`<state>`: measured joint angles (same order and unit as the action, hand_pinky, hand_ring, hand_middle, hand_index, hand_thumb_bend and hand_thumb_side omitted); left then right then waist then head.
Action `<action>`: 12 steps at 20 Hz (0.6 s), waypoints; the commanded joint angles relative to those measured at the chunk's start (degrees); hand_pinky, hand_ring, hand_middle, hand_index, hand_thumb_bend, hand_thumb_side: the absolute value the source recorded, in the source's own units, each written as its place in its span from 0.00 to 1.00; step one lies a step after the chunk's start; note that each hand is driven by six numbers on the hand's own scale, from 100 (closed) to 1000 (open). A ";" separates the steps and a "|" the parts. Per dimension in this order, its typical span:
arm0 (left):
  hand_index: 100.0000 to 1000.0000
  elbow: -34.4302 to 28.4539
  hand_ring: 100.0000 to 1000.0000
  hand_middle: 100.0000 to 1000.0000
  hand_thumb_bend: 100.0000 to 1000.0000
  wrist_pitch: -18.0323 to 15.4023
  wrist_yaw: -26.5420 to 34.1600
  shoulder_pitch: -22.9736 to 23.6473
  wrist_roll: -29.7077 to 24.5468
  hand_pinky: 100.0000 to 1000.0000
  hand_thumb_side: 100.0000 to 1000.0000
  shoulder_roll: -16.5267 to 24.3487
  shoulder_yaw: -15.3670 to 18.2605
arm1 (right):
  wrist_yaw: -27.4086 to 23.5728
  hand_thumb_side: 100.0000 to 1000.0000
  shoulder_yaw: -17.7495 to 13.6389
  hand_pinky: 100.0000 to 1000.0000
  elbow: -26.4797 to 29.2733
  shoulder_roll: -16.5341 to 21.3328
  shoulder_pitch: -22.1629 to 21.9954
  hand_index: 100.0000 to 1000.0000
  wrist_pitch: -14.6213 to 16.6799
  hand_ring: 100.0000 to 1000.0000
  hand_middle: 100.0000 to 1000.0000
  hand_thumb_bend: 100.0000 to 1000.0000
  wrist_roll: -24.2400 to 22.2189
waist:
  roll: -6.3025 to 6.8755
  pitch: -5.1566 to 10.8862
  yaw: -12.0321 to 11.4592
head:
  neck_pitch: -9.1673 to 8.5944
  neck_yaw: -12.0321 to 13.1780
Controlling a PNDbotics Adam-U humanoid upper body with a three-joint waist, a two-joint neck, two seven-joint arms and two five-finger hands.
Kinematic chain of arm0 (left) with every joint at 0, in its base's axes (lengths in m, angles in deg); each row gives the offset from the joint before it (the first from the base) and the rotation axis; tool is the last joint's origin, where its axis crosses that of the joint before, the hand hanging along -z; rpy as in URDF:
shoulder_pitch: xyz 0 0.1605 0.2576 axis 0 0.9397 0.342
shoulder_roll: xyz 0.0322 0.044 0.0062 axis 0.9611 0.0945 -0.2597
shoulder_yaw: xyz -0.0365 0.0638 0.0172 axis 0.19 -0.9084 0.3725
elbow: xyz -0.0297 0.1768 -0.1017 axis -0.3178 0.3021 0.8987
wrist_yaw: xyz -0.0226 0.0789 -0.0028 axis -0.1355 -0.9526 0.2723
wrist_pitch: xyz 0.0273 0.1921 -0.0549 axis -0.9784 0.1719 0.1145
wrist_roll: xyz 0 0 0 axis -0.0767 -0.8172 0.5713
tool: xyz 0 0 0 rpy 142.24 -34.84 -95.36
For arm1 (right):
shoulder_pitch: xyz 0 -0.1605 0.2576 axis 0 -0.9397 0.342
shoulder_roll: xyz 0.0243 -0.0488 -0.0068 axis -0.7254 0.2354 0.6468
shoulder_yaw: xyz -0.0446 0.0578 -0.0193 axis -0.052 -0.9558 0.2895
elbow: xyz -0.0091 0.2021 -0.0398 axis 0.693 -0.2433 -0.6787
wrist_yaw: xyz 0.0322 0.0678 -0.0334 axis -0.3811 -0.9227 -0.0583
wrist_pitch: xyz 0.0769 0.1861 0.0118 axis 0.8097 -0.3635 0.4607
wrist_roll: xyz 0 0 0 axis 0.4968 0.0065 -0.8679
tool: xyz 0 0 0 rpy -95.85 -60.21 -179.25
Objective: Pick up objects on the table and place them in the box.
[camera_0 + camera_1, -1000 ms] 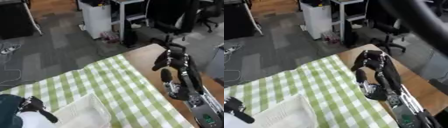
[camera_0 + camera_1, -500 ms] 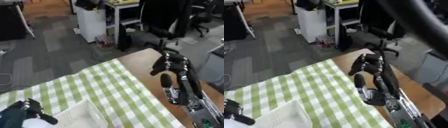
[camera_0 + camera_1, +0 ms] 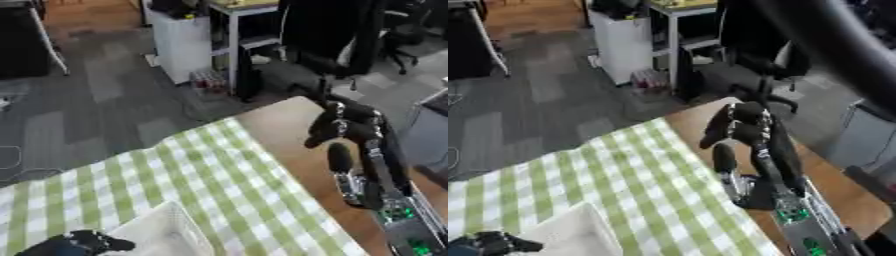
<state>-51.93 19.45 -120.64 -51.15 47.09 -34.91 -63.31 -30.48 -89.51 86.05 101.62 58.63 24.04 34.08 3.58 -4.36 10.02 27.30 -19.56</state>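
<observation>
My right hand [image 3: 352, 126] is raised above the bare wooden far right corner of the table [image 3: 289, 117], black, with its fingers curled in and nothing seen in them; its forearm runs down to the lower right. The white box [image 3: 162, 234] shows only as a corner at the bottom edge, on the green-and-white checked cloth [image 3: 201, 175]. My left hand [image 3: 77, 245] is a dark shape at the lower left, just left of the box. No loose object shows on the cloth.
Beyond the table's far edge lies grey carpet [image 3: 105, 95], with a white cabinet [image 3: 197, 47], a desk and black office chairs [image 3: 328, 35] behind it. The cloth stops short of the wooden strip on the right.
The whole picture has shifted, so the camera has moved: the table and box sit lower in view. My left hand now shows only at the bottom edge. My right hand keeps its raised pose.
</observation>
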 commanded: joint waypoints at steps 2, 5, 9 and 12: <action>1.00 -0.36 0.99 1.00 0.64 -0.62 0.26 -0.55 -2.65 1.00 1.00 1.35 -1.16 | -0.20 0.98 -0.28 0.21 0.77 0.84 0.03 0.44 -0.23 0.35 0.38 0.00 -0.90 | -0.21 0.61 -0.39 | -0.45 0.27; 1.00 -1.56 1.00 1.00 0.69 -0.62 3.95 -0.60 -5.71 1.00 1.00 1.50 -0.40 | 0.05 0.99 -0.17 0.21 0.77 0.85 -0.48 0.44 -0.45 0.36 0.38 0.00 -1.25 | -0.26 0.82 -0.78 | -0.28 -0.03; 1.00 -2.20 1.00 1.00 0.76 -0.62 9.63 -0.47 -11.12 1.00 1.00 1.83 0.93 | 0.51 0.99 -0.14 0.21 0.77 0.84 -1.18 0.44 -0.95 0.36 0.38 0.00 -1.51 | -0.36 1.05 -1.23 | -0.19 -0.47; 1.00 -2.37 1.00 1.00 0.78 -0.62 13.01 -0.80 -15.55 1.00 1.00 2.59 1.87 | 0.83 0.99 0.00 0.21 0.77 0.82 -1.61 0.44 -1.02 0.36 0.38 0.00 -1.56 | -0.43 1.20 -1.60 | -0.42 -0.69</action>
<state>-53.44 18.92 -109.33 -51.13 33.19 -34.13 -62.58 -29.89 -89.45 86.05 101.63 56.81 23.09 32.56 3.50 -3.96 8.46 27.37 -19.71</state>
